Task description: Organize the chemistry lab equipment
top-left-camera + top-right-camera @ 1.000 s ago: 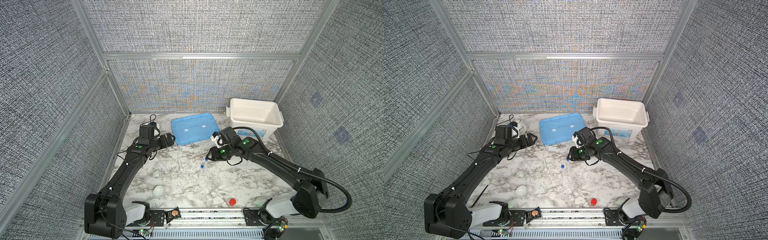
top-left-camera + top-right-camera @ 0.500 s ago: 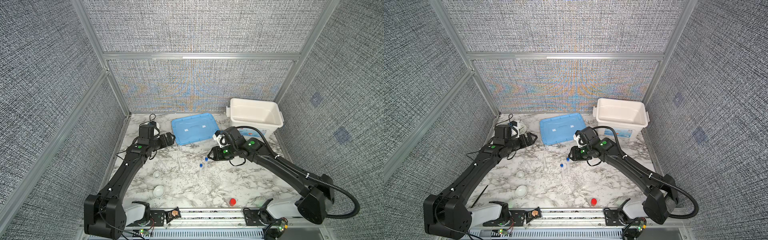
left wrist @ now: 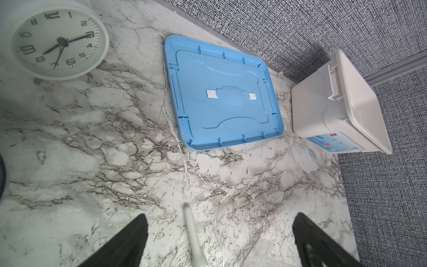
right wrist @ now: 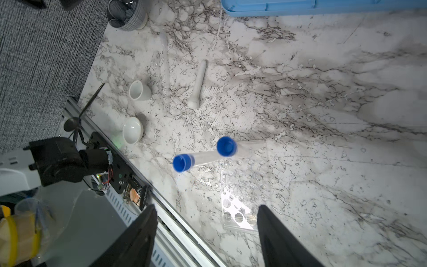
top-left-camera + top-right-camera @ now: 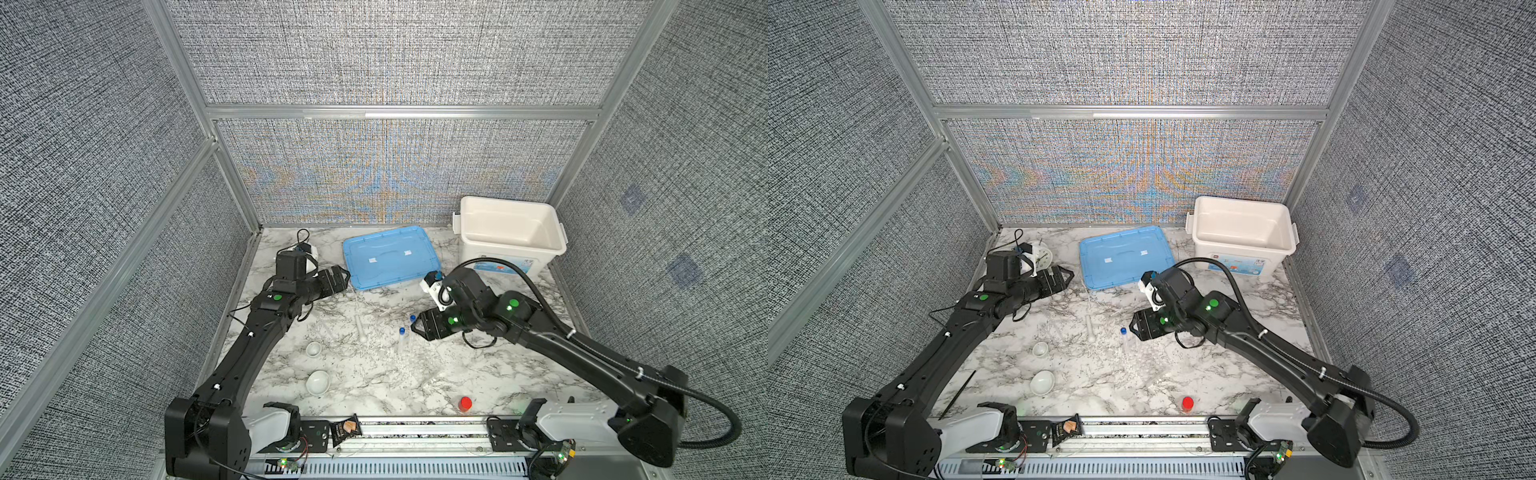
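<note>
- The white bin [image 5: 511,232] is sitting open at the back right, well apart from the equipment.
- The right gripper [image 5: 417,328] is hovering with its jaws spread and empty, just beside the two blue-capped tubes [image 5: 401,332]. This arm is the nearer one to them.
- The left gripper [image 5: 338,276] is gaping wide and empty near the pestle [image 5: 360,328].
- The right wrist view is showing a clear rack [image 4: 239,208] holding the tubes, which the top views are barely revealing.
- The tubes are standing roughly upright, caps up, directly ahead of the right gripper's fingertips.
</note>
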Available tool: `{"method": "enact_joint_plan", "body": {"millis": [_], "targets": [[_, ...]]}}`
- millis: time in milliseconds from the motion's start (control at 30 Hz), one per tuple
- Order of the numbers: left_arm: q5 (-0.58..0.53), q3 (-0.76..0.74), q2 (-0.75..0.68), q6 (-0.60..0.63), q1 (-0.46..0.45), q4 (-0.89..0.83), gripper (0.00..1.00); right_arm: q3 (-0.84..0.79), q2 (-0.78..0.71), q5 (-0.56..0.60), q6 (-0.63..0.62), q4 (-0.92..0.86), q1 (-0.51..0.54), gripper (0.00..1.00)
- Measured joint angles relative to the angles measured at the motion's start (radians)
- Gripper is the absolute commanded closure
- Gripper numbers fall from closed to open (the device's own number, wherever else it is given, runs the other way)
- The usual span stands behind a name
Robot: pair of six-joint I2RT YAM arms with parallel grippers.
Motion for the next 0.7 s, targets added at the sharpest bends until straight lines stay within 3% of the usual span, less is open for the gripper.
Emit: {"method": "enact_joint_plan", "body": {"millis": [133, 267, 567, 633, 700], "targets": [[0.003, 0.001, -0.004, 0.0, 0.0, -0.014, 0.02, -0.095, -0.079, 0.092, -0.05, 0.008, 0.077, 0.21], [0.004, 0.001, -0.005, 0.001, 0.0, -0.024, 0.02, -0.093, -0.063, 0.158, -0.049, 0.031, 0.115, 0.2], [0.01, -0.001, 0.009, 0.001, 0.0, -0.029, 0.02, -0.002, 0.051, 0.283, 0.08, 0.064, 0.123, 0.19], [0.01, -0.005, 0.008, 0.001, 0.0, -0.029, 0.01, 0.014, 0.059, 0.315, 0.085, 0.059, 0.134, 0.25], [0.01, -0.006, 0.006, 0.001, 0.0, -0.032, 0.01, 0.041, 0.064, 0.328, 0.063, 0.051, 0.146, 0.45]]}}
